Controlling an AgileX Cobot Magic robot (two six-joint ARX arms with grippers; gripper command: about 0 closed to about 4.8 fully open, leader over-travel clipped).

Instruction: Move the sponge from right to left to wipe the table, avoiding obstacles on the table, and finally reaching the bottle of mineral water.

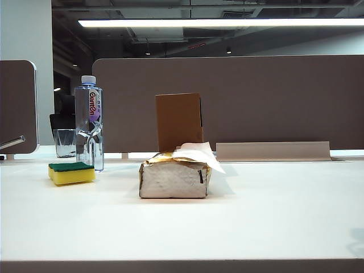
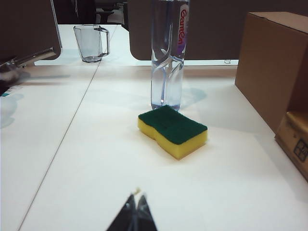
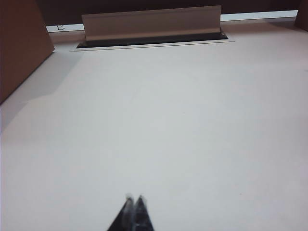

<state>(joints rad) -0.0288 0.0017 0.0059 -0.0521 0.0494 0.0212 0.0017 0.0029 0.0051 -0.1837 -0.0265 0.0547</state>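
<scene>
— On the left side of the table (image 1: 273, 222) we have the sponge (image 1: 71, 173) lying green side up, just beside the water bottle (image 1: 90, 122) and a little nearer to us than it. Are they touching?

— We can't say for sure. From the left wrist the sponge (image 2: 173, 130) sits just in front of the bottle (image 2: 167, 53), very close, with perhaps a sliver of table between them.

— And the obstacles?

— Both stand in the middle. We see the tissue pack (image 1: 174, 178) near us with white tissue poking out, and the cardboard box (image 1: 178, 121) upright behind it. Neither looks knocked over.

— What about our grippers?

— Neither shows in the exterior view. The left gripper (image 2: 134, 211) has its fingers pressed together, holding nothing, hanging back on the near side of the sponge and well apart from it. The right gripper (image 3: 133, 209) is pressed together and empty too, over bare table on the right, facing the grey cable tray (image 3: 151, 25) at the far edge.

— So how far along are we?

— We judge the job essentially finished: the sponge is at the bottle, on the left, and nothing grips it. We see nothing left to do, except perhaps parking the arms.
</scene>
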